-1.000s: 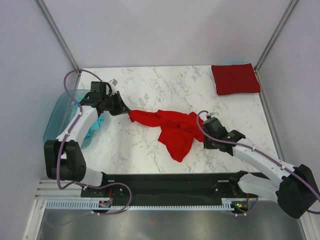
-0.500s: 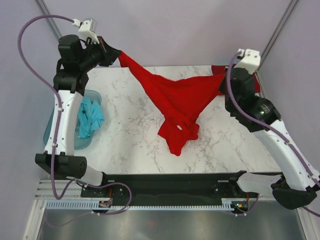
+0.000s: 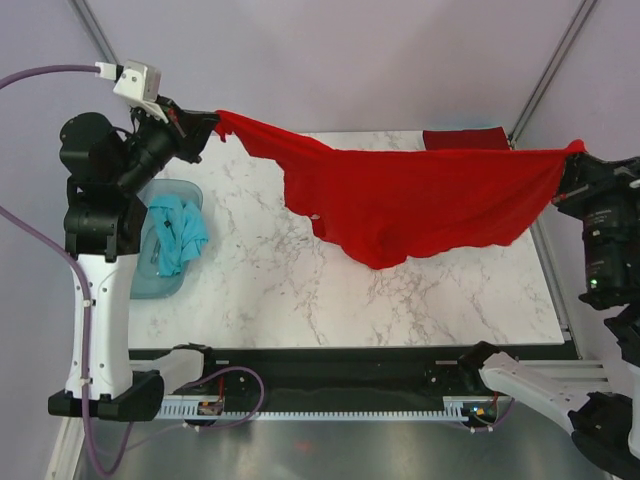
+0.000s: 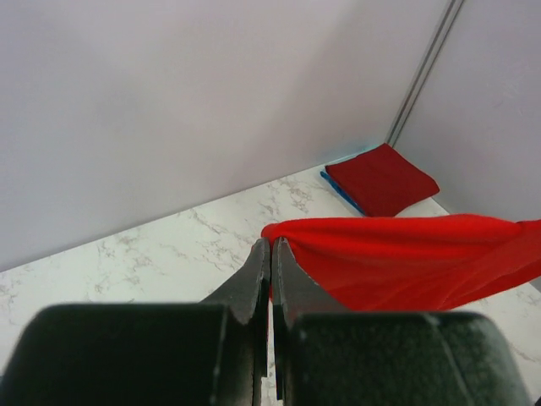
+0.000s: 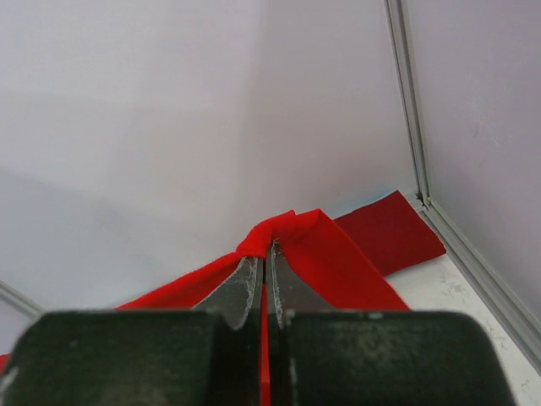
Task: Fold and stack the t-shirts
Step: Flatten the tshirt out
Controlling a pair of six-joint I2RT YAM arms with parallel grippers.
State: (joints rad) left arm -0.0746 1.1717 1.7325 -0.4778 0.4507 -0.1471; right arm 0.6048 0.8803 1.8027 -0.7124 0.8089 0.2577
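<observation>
The bright red t-shirt (image 3: 420, 205) hangs stretched in the air across the table, sagging in the middle, its lowest fold close above the marble. High at the back left, my left gripper (image 3: 214, 125) is shut on one corner of it (image 4: 406, 258); in the left wrist view the jaws (image 4: 271, 245) pinch the cloth's edge. At the far right, my right gripper (image 3: 572, 156) is shut on the opposite corner (image 5: 338, 262), with cloth bunched over the tips (image 5: 268, 249). A folded crimson t-shirt (image 3: 460, 139) lies at the back right corner, partly hidden behind the hanging cloth. The teal-blue t-shirt (image 3: 178, 232) lies crumpled in the tub.
A translucent blue tub (image 3: 140, 285) sits at the table's left edge beside the left arm. Metal frame posts (image 3: 545, 70) rise at both back corners against the pale walls. The marble tabletop (image 3: 330, 290) shows bare in front of the hanging shirt.
Both arms have lifted from table level and spread wide apart. The red t-shirt went from a crumpled heap on the marble to hanging stretched between the two grippers.
</observation>
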